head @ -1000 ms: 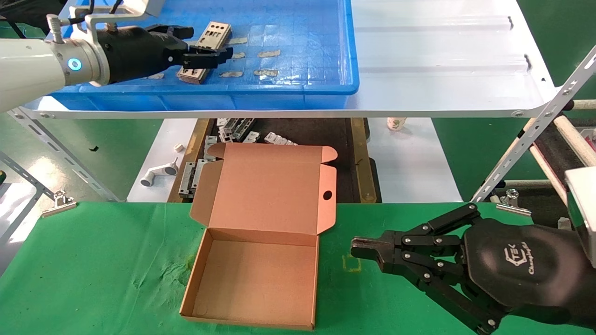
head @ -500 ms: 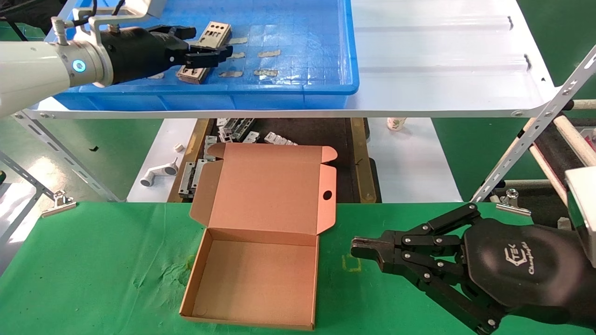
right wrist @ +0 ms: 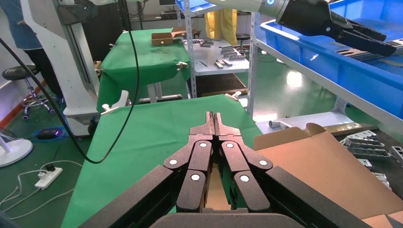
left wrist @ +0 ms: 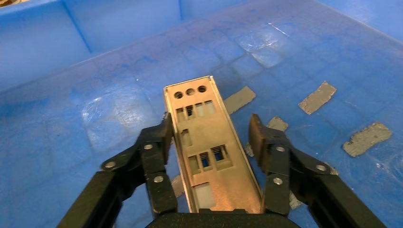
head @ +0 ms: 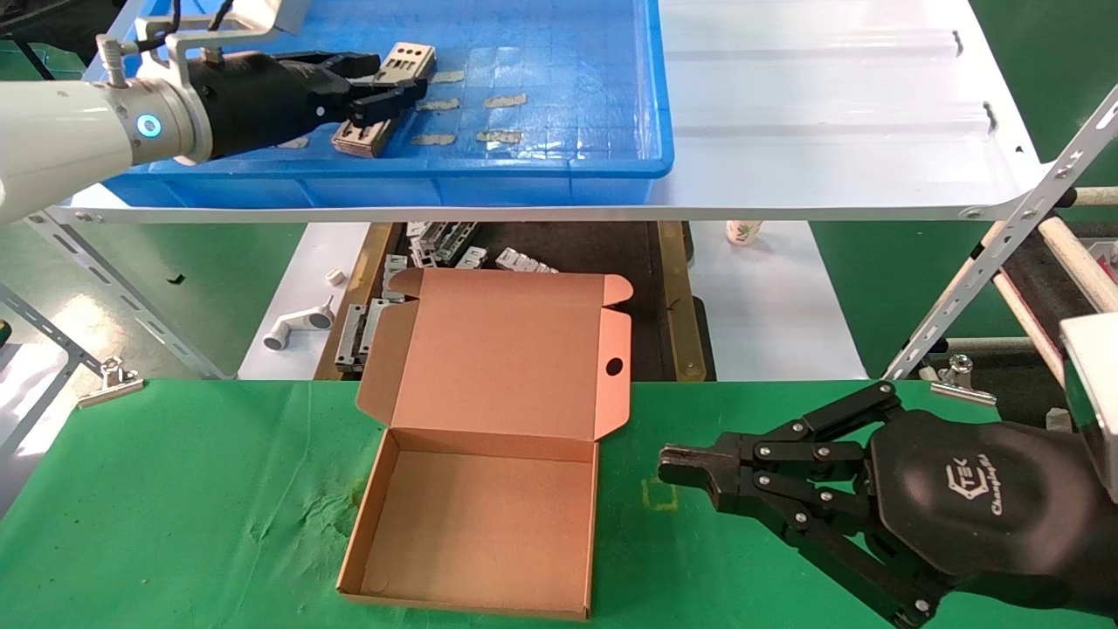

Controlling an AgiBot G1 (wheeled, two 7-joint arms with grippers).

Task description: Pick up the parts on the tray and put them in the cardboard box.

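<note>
The blue tray (head: 568, 166) sits on the upper shelf at the back left. One silver-grey part (head: 409, 58) lies on its floor. My left gripper (head: 393, 77) is open inside the tray and straddles the part (left wrist: 199, 102). In the left wrist view, one finger (left wrist: 164, 135) touches the plate's long edge and the other stands a little off it. The cardboard box (head: 476, 515) lies open and empty on the green table. My right gripper (head: 668, 463) is parked, shut and empty, to the right of the box.
Grey tape strips (head: 502, 100) dot the tray floor. The white sheet shelf (head: 830, 114) extends right of the tray. Below it lie grey brackets (head: 441, 240) and a white pipe fitting (head: 297, 325). Metal clips (head: 109, 380) hold the green cloth at the table's far edge.
My left gripper has moved slightly farther into the tray and its fingers have drawn in around the plate. The right arm has not moved.
</note>
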